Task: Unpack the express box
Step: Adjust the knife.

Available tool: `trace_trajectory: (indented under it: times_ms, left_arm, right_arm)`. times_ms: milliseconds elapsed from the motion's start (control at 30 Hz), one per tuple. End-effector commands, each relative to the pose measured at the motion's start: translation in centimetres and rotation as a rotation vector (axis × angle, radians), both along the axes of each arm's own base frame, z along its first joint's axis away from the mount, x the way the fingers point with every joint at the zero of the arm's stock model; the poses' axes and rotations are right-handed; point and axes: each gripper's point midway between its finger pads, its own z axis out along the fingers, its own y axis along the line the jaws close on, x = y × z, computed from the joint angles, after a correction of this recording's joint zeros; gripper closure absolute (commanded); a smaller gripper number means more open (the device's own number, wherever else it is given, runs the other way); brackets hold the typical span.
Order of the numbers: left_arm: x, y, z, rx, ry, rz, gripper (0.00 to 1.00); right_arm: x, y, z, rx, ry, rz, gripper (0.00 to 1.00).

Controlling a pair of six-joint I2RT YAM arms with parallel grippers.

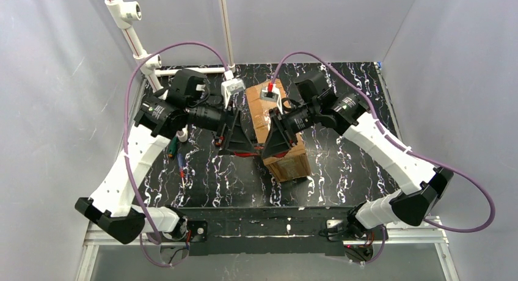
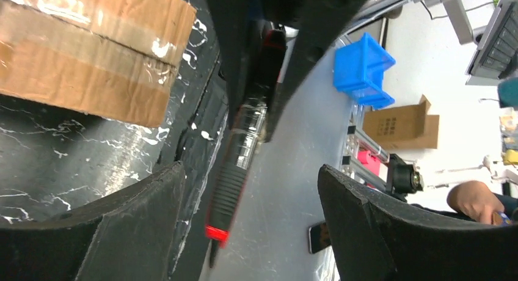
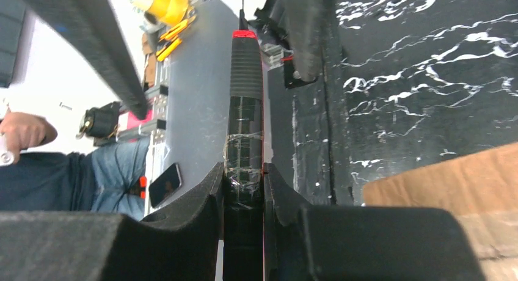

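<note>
The express box (image 1: 289,165), brown cardboard with glossy tape, lies lengthwise on the black marbled table, partly hidden under both grippers. Its taped corner shows in the left wrist view (image 2: 85,55), and an edge in the right wrist view (image 3: 440,180). My right gripper (image 1: 276,140) (image 3: 243,171) is shut on a black tool with a red band and clear tape round its body (image 3: 245,98). My left gripper (image 1: 235,140) (image 2: 250,171) faces it, open, its fingers on either side of the tool's ribbed end (image 2: 232,177) without touching it.
Two small screwdrivers, one red and blue (image 1: 181,165) and one green (image 1: 173,146), lie on the table left of the box. A white pipe frame (image 1: 131,36) rises at the back left. The grey enclosure walls (image 1: 55,79) stand close around the table.
</note>
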Motion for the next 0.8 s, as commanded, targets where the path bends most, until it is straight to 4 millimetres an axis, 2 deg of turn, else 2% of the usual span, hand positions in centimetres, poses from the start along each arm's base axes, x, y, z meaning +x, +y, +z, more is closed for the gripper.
trace_trajectory:
  times_ms: [0,133,333,567,767]
  left_arm:
    - [-2.8,0.9,-0.3,-0.045,0.006,-0.107,0.24]
    - [-3.4,0.8,-1.4,-0.055,0.052,-0.140,0.37]
    - [-4.4,0.7,-2.6,-0.085,0.125,-0.185,0.50]
    - [-4.4,0.5,-3.6,-0.092,0.167,-0.181,0.58]
    - [-4.5,0.2,-3.6,-0.114,0.190,-0.198,0.71]
  right_arm:
    - [-2.7,-0.3,0.6,0.051,0.009,0.116,0.99]
    - [-3.4,-0.1,-0.3,0.035,0.016,0.142,0.99]
    - [-3.2,0.0,-0.4,0.045,0.008,0.142,0.99]
    - [-2.8,0.7,0.2,0.083,0.003,0.119,0.99]
    - [-2.3,1.1,0.9,0.106,-0.014,0.097,0.99]
